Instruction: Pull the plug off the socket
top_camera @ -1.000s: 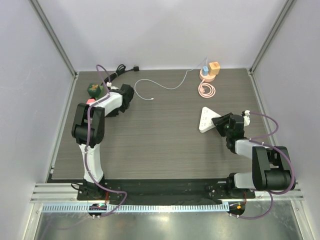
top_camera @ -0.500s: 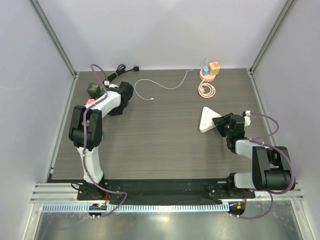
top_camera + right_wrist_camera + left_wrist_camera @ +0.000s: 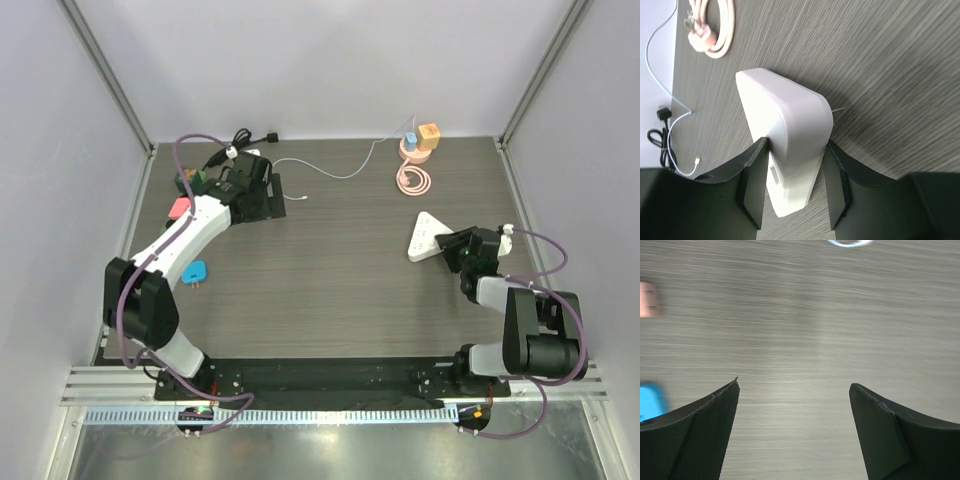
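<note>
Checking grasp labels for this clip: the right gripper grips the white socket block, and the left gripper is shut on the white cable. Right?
No: the left gripper is open over bare table, holding nothing, as the left wrist view shows. The right gripper does grip the white socket block.

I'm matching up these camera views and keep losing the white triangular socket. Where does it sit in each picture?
Top external: the white triangular socket lies right of centre, at the tip of the right arm.
Left wrist: not in it.
Right wrist: mid-frame, held between the black fingers.
Shared landmark: the pink coiled cable, beyond the socket in the top external view and at the upper left in the right wrist view.
</note>
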### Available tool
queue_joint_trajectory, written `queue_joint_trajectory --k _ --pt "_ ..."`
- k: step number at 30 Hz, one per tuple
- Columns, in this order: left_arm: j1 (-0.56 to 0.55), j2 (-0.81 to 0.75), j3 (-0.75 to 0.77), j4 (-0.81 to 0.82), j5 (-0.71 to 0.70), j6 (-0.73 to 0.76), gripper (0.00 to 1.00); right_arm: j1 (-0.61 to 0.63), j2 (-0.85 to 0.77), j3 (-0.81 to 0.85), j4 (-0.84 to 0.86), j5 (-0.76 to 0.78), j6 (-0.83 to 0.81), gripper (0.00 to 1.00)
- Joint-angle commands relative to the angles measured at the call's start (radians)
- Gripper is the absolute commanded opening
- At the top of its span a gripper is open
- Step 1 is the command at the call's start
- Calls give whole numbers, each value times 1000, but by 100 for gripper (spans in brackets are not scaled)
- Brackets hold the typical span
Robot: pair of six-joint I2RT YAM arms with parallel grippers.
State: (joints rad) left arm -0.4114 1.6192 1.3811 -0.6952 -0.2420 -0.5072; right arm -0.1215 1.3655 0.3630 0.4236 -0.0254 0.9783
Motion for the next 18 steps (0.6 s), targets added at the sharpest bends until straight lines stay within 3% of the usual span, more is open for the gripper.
queue_joint_trajectory --k 1,8,11,14,16,18 --pt "5 -77 -40 95 265 -60 92 -44 15 -1 -302 166 -82 1" --pt "5 -166 -76 160 411 -105 93 -185 -14 40 -367 159 -147 1" --pt "6 -185 -96 191 455 -120 92 -211 -20 47 -384 153 -156 6" --pt "14 -182 -91 192 483 -120 90 -233 -39 42 -387 159 -174 17" --pt "16 -186 -97 200 494 -129 90 -236 -36 53 -387 159 -217 33" --pt "19 -191 -106 217 506 -131 89 -244 -11 70 -397 104 -254 57"
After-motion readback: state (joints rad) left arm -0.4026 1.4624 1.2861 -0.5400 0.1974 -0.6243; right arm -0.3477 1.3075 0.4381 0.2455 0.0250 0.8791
